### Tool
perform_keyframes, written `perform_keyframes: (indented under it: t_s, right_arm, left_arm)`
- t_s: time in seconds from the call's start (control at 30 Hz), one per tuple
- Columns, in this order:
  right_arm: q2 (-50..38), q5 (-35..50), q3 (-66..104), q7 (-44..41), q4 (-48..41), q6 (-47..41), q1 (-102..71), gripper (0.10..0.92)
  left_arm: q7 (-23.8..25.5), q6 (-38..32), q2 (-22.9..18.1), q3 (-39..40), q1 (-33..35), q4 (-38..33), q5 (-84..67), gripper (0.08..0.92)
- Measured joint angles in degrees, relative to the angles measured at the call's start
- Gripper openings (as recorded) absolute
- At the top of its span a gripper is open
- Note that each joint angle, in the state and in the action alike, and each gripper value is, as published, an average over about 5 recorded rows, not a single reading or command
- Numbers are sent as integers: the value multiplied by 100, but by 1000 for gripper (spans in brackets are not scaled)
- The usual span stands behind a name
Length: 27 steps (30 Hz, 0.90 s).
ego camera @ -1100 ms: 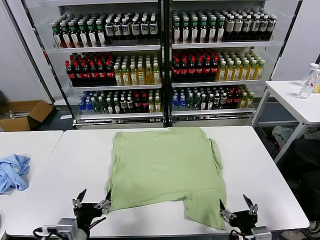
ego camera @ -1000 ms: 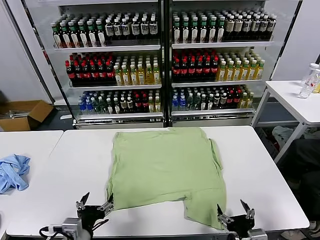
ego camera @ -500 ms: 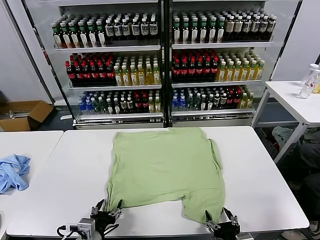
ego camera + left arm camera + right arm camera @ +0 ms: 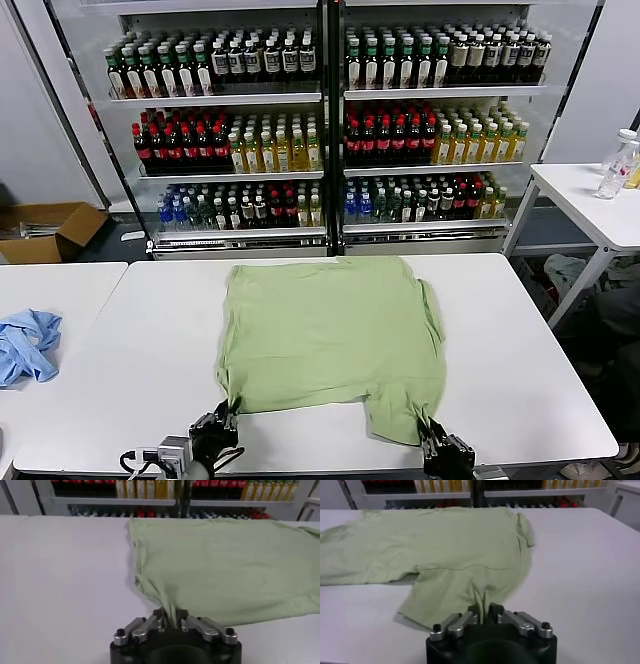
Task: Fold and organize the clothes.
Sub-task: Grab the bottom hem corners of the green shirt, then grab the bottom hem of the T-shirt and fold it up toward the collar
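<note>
- Since the earlier frame, both grippers have closed in from wide-spread fingers and pinched the near hem of the shirt [image 4: 325,335].
- The left gripper [image 4: 170,621] is clamped on the shirt's near left corner.
- The right gripper [image 4: 485,613] is clamped on the near right flap.
- The shirt lies flat, plain side up, on the white table [image 4: 520,360].
- A blue cloth [image 4: 25,343] rests on the neighbouring table, well apart.
</note>
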Motion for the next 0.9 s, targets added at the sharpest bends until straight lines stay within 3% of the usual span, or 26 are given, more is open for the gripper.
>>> perform_keyframes:
  t_s: [0.47, 0.9]
  right_arm:
    - [-476, 539, 362, 148, 91, 531, 863, 105]
    - [-620, 522, -341, 161, -1182, 611, 2633, 105]
  left_arm:
    - [30, -60, 417, -330, -376, -481, -1161, 87]
    - [-34, -187, 802, -33, -1594, 298, -1681, 87]
